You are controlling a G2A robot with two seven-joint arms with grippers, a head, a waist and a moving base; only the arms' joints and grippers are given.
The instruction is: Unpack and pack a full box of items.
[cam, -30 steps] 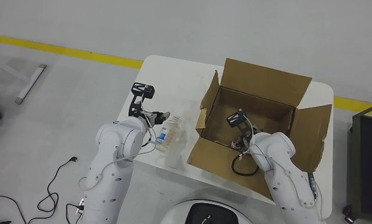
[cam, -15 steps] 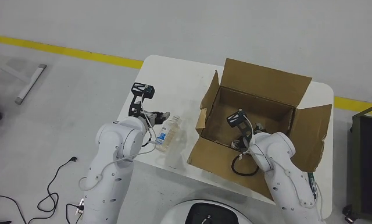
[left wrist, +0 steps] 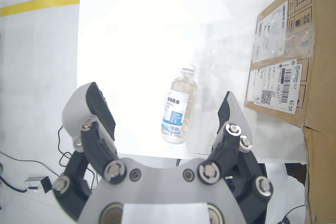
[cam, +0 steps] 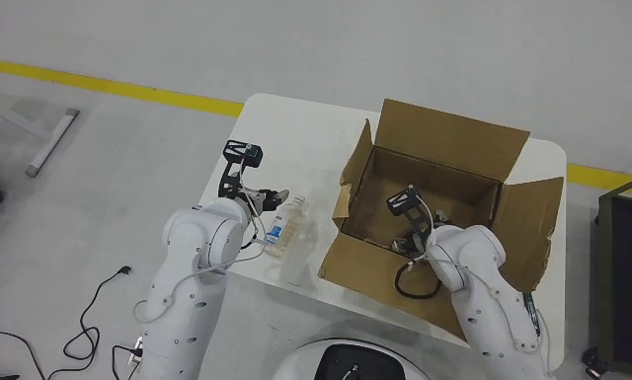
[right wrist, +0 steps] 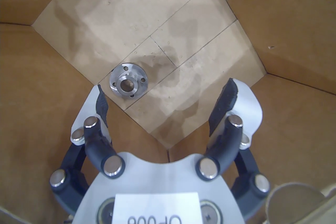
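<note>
Lying flat on the floor of the cardboard box [right wrist: 131, 12], near one corner, a round metal flange [right wrist: 128, 84] with a centre bore and small bolt holes is the one item I can see left inside. The right end effector [right wrist: 165, 93] hangs inside the box above it with its jaws spread wide and nothing between them. The flange sits just off one fingertip, not centred in the gap.

Over the last second the right arm has shifted only slightly, which I read as lining up on the flange, not yet a descent.

Out on the white tabletop [left wrist: 136, 12], a clear plastic bottle [left wrist: 179, 107] with a white label lies on its side, beside the box but not touching it. The left end effector [left wrist: 159, 92] hovers over the bottle, open and empty, and neither has moved. Unpacking looks almost finished.
</note>
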